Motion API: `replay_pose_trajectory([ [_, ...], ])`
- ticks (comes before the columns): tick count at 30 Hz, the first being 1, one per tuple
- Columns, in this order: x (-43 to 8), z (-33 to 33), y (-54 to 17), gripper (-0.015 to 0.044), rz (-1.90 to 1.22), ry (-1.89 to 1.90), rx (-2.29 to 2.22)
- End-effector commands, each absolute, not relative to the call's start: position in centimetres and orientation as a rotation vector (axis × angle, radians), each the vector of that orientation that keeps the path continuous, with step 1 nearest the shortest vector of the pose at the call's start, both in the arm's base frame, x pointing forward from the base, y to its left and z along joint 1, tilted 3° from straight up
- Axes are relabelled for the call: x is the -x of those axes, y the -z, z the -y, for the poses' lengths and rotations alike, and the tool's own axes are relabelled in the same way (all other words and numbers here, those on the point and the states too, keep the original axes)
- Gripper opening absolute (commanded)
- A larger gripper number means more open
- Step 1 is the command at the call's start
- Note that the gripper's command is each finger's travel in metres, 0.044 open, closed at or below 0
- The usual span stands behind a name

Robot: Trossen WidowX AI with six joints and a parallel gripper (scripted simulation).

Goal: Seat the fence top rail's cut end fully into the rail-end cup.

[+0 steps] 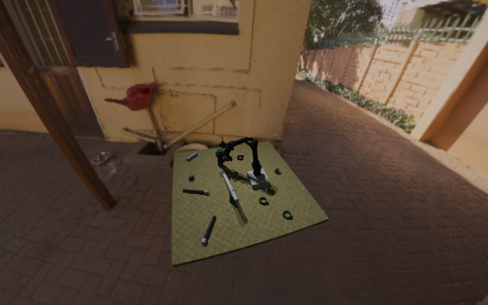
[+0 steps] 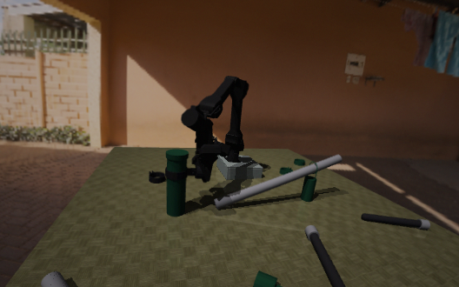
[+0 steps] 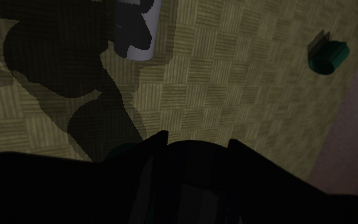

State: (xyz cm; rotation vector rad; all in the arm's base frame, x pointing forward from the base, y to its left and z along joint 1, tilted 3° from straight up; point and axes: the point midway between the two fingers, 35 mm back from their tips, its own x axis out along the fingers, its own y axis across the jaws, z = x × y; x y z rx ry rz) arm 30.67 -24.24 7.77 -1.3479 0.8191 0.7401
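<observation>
The white rail [image 1: 229, 185] [image 2: 278, 180] [image 3: 141, 54] slants down through the loop cap on the small green post [image 2: 308, 191]. Its cut end is low, at or near the mat, short of the big green post [image 1: 219, 164] [image 2: 176, 201]. The black brace band [image 2: 175, 174] rings that post a little below its cap. My gripper [image 2: 201, 172] [image 3: 197, 141] is beside the post at band height, shut on the dark rail-end cup, which is mostly hidden by the fingers. The rail's cut end is outside the cup and apart from the fingers.
A loose black band [image 1: 240, 157] [image 2: 156, 177] lies behind the big post. Green rings [image 1: 263, 201] [image 1: 287, 214] lie near the robot base [image 1: 258, 180] [image 2: 239, 170]. Two dark rods [image 1: 196, 191] [image 1: 210, 229], a grey piece [image 1: 191, 156] and a green fitting [image 1: 191, 177] [image 3: 330, 57] lie on the mat.
</observation>
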Motion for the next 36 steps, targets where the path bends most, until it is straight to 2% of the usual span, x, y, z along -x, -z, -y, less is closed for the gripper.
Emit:
replay_pose_trajectory([
  [1,-30.7,24.2,-7.8,0.0131,-0.819,-0.740,1.348],
  [13,-30.9,22.4,-9.8,0.0440,-0.818,-0.742,1.347],
  [23,-31.1,20.4,-11.9,0.0440,-0.826,-0.717,1.306],
  [36,-31.2,12.8,-18.1,0.0440,-1.030,-0.155,0.372],
])
